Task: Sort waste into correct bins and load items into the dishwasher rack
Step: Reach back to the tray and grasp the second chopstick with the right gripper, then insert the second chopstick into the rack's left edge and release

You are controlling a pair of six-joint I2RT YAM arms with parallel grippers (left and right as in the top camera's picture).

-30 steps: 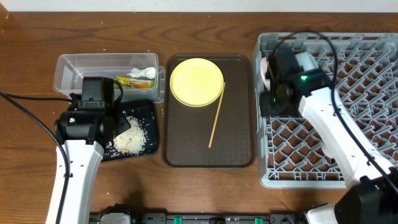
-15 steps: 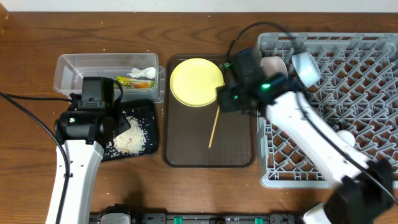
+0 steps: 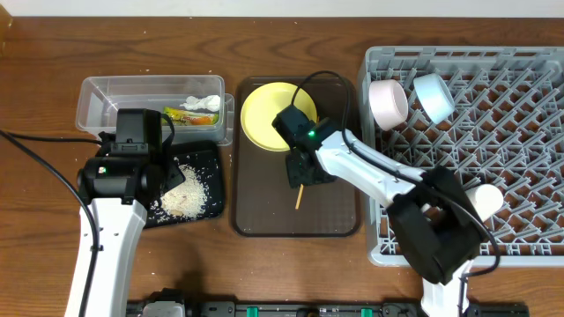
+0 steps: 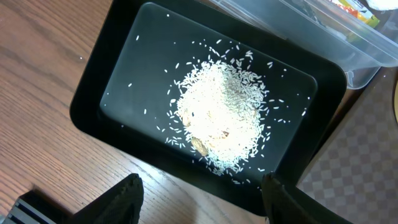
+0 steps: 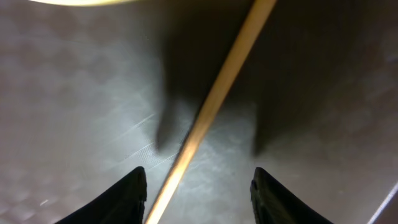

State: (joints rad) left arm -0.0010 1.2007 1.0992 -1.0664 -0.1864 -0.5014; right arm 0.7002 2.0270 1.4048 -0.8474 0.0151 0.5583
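One chopstick (image 5: 213, 99) lies on the brown tray (image 3: 335, 211); we see our right hand (image 5: 196, 196) spread open astride it, our left hand (image 4: 199, 202) open over the rice (image 4: 221, 118).

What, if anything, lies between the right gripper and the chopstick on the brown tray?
Nothing visible does. The chopstick lies bare on the brown tray, running through the gap between the open fingers of the right gripper. The yellow plate sits to the left of the chopstick's far end, outside that gap.
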